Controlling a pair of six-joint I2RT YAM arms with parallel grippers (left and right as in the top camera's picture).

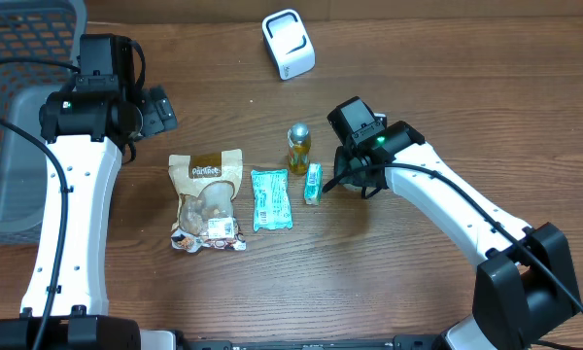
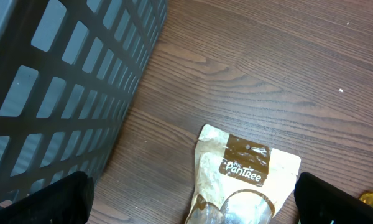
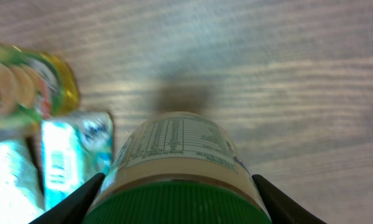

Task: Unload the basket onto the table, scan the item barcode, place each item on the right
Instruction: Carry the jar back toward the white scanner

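**Wood-grain surface (image 1: 418, 78), green-capped bottle (image 3: 174, 149) in your right hand (image 1: 354, 178)**

Brown wood fills every view, and a grey slatted basket (image 1: 10, 117) sits at the upper left of the overhead frame. The white scanner (image 1: 288, 44) stands alone at top centre, well apart from everything else.

Look at your right wrist view. The hand is clamped on the green-capped bottle, with a finger (image 3: 68, 202) pressing in on each side. The cap fills the bottom edge and the fine-print label faces the lens. From overhead that hand sits right of centre and hides nearly all of the bottle. I can't tell you whether the bottle is off the wood.

Just left of that hand lies a small teal packet (image 1: 314, 183). A yellow bottle (image 1: 298, 148) with a silver cap stands above it. Further left a larger teal packet (image 1: 271, 199) lies flat, then a snack pouch (image 1: 206, 199).

Your left hand (image 1: 161, 109) is in the upper left, beside the basket. Its fingers are spread wide and grasp nothing. In its wrist view they sit in the two bottom corners, with the top of the pouch between them.
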